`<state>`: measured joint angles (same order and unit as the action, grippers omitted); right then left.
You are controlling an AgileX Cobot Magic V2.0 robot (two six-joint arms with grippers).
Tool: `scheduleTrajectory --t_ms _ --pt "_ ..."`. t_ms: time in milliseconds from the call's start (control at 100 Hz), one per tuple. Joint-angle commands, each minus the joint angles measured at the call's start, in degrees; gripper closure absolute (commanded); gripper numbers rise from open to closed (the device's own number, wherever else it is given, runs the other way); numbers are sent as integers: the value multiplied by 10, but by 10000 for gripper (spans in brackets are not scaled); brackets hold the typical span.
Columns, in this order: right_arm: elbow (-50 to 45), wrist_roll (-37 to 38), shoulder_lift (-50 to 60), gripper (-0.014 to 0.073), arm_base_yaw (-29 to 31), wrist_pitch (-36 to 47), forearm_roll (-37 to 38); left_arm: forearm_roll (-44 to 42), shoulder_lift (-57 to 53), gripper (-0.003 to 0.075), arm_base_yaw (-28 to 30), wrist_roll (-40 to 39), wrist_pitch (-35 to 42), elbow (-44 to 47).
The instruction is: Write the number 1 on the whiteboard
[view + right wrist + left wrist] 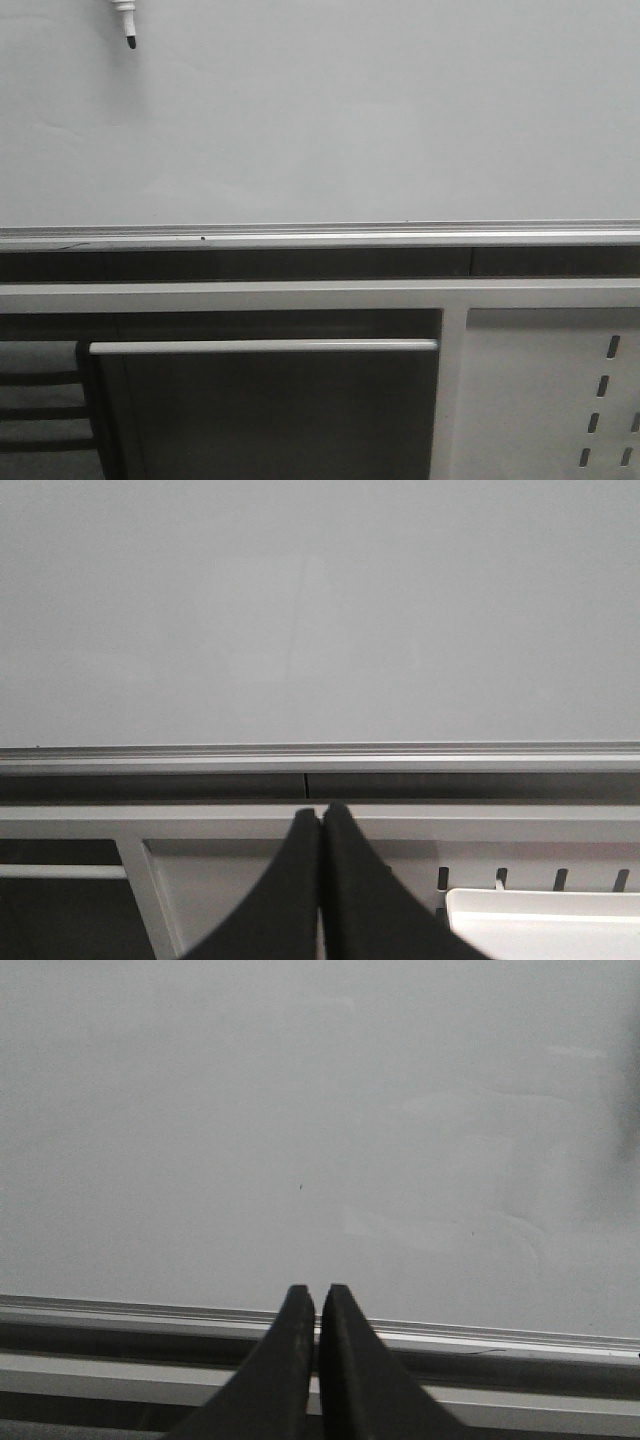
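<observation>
The whiteboard (350,120) fills the upper half of the front view, pale grey and glossy, with a silver rail (320,237) along its lower edge. No number 1 stroke shows on it in any view. A marker's black tip (129,40) on a white barrel comes in from the top left edge, in front of the board, not touching it; what holds it is out of view. My left gripper (317,1290) is shut and empty, facing the board (300,1110) just above the rail. My right gripper (320,808) is shut and empty, below the board (320,600).
Under the rail is a grey metal frame with a horizontal bar (260,346). A white perforated panel (560,390) is at the lower right, and a white tray (545,920) hangs on it. Dark slats (40,400) are at the lower left.
</observation>
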<state>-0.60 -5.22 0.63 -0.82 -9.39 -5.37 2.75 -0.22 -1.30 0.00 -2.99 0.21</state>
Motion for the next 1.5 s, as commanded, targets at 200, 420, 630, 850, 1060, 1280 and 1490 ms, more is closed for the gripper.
scheduleTrajectory --t_ms 200,420,630,850,1060,1280,1490 --pt "-15 -3 10 657 4 42 6 4 -13 741 0 -6 39 23" --pt "-15 -3 10 657 4 42 6 4 -13 741 0 -6 39 23" --pt "-15 -3 10 657 4 42 6 4 -13 741 0 -6 39 23" --pt "-15 -3 10 657 4 45 6 4 -13 741 0 -6 39 23" --pt "-15 -3 10 657 4 49 -6 13 -13 741 0 -6 41 23" --pt "-15 -3 10 657 4 55 -136 150 -13 741 0 -6 39 23" --pt "-15 -3 10 657 4 70 -318 309 -13 741 0 -6 46 23"
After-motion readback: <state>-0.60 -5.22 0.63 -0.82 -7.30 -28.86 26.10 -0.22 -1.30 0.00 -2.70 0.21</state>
